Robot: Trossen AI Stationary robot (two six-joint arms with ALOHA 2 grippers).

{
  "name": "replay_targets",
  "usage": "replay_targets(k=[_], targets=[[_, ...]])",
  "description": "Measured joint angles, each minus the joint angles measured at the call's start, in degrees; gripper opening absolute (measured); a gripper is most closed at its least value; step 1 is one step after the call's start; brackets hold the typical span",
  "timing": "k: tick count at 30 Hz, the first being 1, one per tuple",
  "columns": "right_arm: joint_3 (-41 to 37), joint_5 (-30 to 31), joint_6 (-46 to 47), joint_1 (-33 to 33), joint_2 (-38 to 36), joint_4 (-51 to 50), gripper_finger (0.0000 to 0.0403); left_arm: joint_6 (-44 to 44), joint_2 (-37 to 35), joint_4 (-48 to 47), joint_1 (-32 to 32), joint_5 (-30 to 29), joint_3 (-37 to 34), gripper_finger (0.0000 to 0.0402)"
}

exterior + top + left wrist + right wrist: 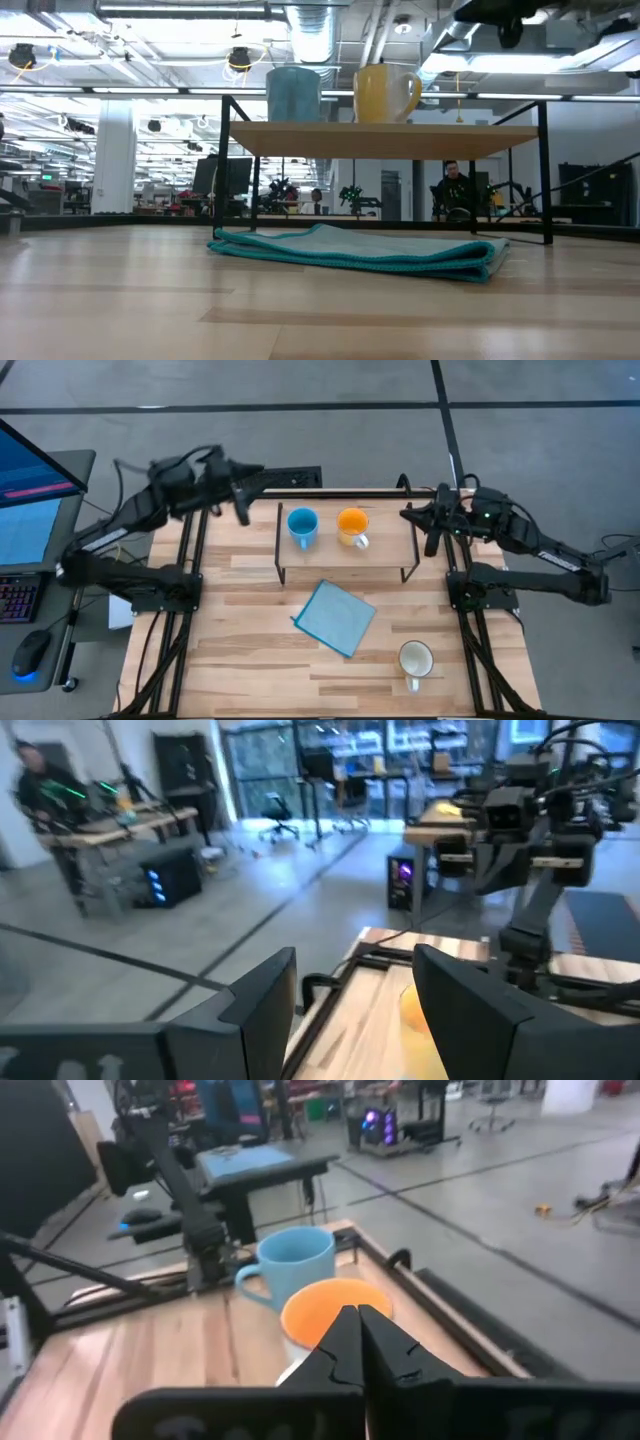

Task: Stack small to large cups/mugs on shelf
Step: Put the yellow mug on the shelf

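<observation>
Tabletop (pixel 250 670): light wood slats, carrying all items below.

Shelf (pixel 385 555): low light-wood board on thin black legs, along the far edge of the tabletop, centred. Two mugs aboard toward its left half; right end bare.

Blue cloth (pixel 335 618): flat, folded, soft; mid-tabletop, just in front of the shelf. Not a task item.

White mug (pixel 416 659): largest of the three; upright near the front right corner of the tabletop, well apart from the shelf, handle turned toward the front edge. Interior appears empty. Judged ceramic: rigid, moderately heavy, glazed and slippery, breakable if dropped. Best hold judged a pinch across the rim wall or on the handle. Not yet shelved.

Orange mug (pixel 352 525): small, pale handle; upright on the shelf near its middle, just beside the blue mug, not touching. Nothing visible inside. Judged light, stiff, fragile.

Light-blue mug (pixel 302 525): small; upright on the shelf, left of the orange mug. Contents not discernible; likely empty.

Left end effector (pixel 240 508): raised near the far left corner of the tabletop, beside the shelf's left end; fingers apart, holding nothing.

Right end effector (pixel 433 542): above the shelf's right end, near the far right corner; fingers pressed together, holding nothing.
</observation>
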Motion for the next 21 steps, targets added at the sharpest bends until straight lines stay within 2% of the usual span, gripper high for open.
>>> replay_targets(k=[4,10,18,21], targets=[[0.1,0.2,3.7,1.2,3.0,0.0,0.0006,0.0,-9.3,4.9,0.0,-2.7,-11.8,0.0195],[0.1,1.5,7.3,4.0,9.2,-0.1,0.0006,-2.9,-17.3,6.0,0.0,-4.2,-22.1,0.0195],[0.1,1.7,13.1,8.5,14.5,-3.4,0.0005,-3.1,-17.8,6.7,0.0,-4.2,-24.8,0.0195],[0.1,3.9,14.2,9.9,15.1,-4.0,0.0005,-2.6,-16.9,8.0,0.0,-4.2,-24.8,0.0195]])
